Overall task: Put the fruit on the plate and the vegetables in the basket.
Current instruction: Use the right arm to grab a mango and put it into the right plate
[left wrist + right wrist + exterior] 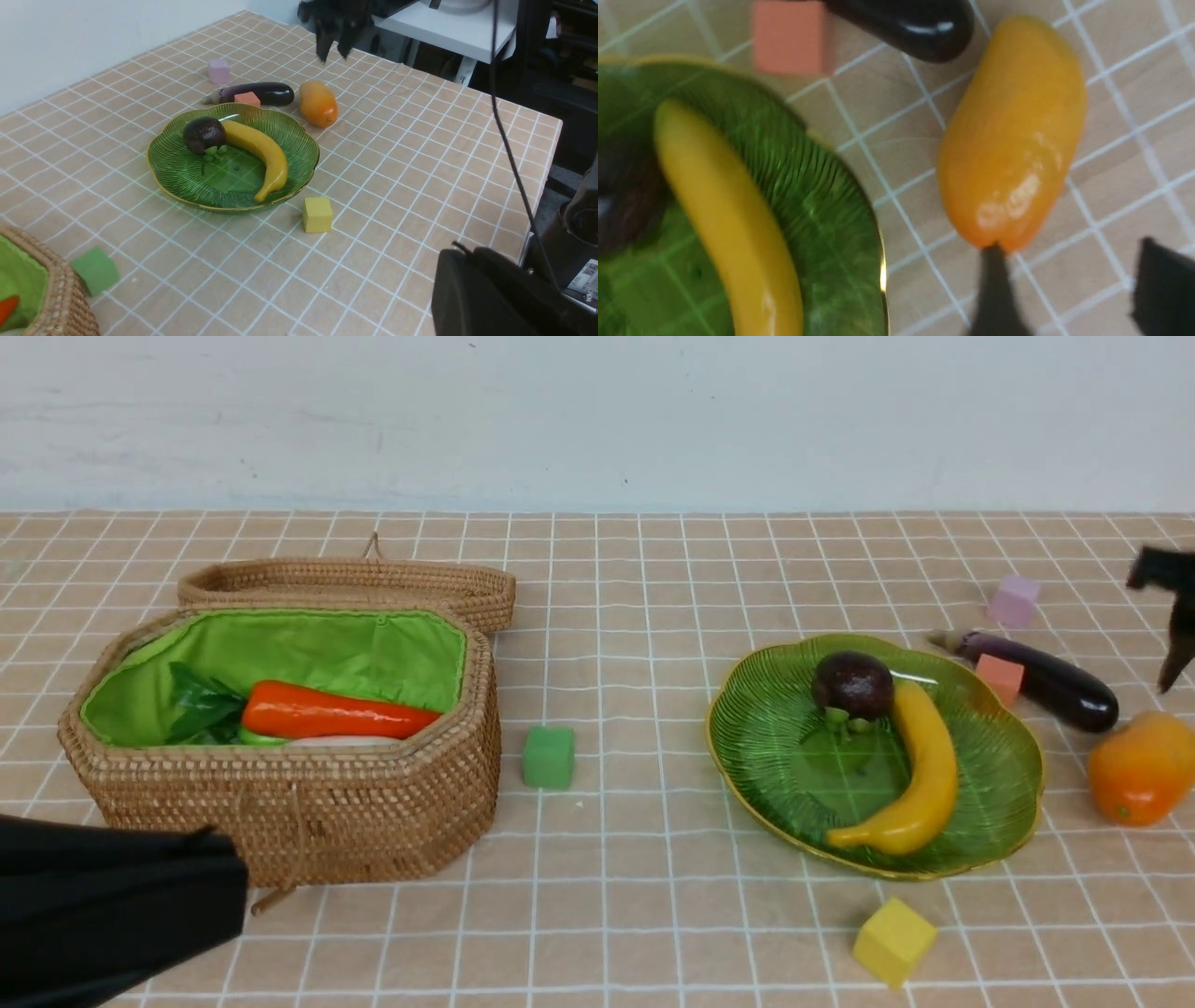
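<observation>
The green ribbed plate holds a yellow banana and a dark mangosteen. To its right on the cloth lie the orange mango and, further back, the purple eggplant. The wicker basket on the left has its lid open, with a carrot inside. My right gripper hangs open over the cloth by the mango, one fingertip at the mango's end and nothing between the fingers. My left gripper is shut and empty, high in front of the basket.
Foam cubes are scattered about: green between basket and plate, yellow in front of the plate, salmon against the eggplant, lilac behind it. A wall closes the back. The table edge runs well clear of the mango's side.
</observation>
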{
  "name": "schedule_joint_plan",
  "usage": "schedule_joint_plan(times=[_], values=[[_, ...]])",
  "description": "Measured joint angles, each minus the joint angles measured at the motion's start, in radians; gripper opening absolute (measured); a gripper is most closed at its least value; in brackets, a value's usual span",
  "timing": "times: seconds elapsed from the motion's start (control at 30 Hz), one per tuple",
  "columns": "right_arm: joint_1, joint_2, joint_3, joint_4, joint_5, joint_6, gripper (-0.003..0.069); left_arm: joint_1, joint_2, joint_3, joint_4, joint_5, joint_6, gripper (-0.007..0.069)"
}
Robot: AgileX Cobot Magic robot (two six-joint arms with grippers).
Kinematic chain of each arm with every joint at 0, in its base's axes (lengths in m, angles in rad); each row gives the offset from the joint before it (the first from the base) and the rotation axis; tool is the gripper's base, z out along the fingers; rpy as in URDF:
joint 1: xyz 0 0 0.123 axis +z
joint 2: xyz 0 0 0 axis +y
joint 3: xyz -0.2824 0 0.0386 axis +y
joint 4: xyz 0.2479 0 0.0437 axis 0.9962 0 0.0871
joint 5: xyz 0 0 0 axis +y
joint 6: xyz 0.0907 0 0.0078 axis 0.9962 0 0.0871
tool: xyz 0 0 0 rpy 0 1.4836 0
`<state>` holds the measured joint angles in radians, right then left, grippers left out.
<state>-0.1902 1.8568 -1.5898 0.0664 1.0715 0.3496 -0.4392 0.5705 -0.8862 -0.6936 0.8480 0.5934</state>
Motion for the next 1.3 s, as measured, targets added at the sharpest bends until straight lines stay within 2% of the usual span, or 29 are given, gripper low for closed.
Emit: schedule_joint_plan(times=[0.03,0.13,0.2,0.4,0.57,0.67,0.9,1.03,1.1,1.13,1.17,1.3], values=[[-0.017,0.023,0.007,0.018,-0.035,-0.001,0.0588,0.000,0.000,0.000,0.001,0.000,0.000,-0.0006],[-0.041,0.091,0.009,0.040,-0.121,-0.016,0.0668,0.000,0.000,0.000,0.004,0.000,0.000,-0.0006],[-0.043,0.137,0.009,0.042,-0.176,-0.026,0.0676,0.000,0.000,0.000,0.004,0.000,0.000,-0.0006],[-0.043,0.252,0.009,0.045,-0.228,-0.049,0.0629,0.000,0.000,0.000,0.004,0.002,0.000,-0.0006],[-0.043,0.276,0.003,0.036,-0.212,-0.084,0.0554,0.000,0.001,0.000,0.002,0.002,0.000,-0.0006],[-0.043,0.279,-0.002,0.036,-0.196,-0.110,0.0549,0.000,0.001,0.000,0.002,0.002,0.000,-0.0006],[-0.026,0.188,0.011,0.003,0.040,-0.118,0.0549,0.000,0.001,0.000,0.002,0.002,0.000,-0.0006],[0.073,0.045,0.010,0.025,0.044,-0.144,0.0549,0.000,0.001,0.000,0.003,-0.011,0.000,-0.0006],[0.176,-0.008,0.008,0.087,-0.026,-0.197,0.0549,0.000,0.001,0.000,0.003,-0.034,0.000,-0.0006],[0.186,-0.012,0.008,0.094,-0.034,-0.208,0.0549,0.000,0.001,0.000,0.003,-0.042,0.000,-0.0006],[0.261,-0.012,0.008,0.142,-0.093,-0.248,0.0549,0.000,0.001,0.000,0.003,-0.077,0.000,-0.0006],[0.384,0.053,0.008,0.174,-0.190,-0.289,0.0549,0.000,0.001,0.000,0.002,-0.145,0.000,-0.0006]])
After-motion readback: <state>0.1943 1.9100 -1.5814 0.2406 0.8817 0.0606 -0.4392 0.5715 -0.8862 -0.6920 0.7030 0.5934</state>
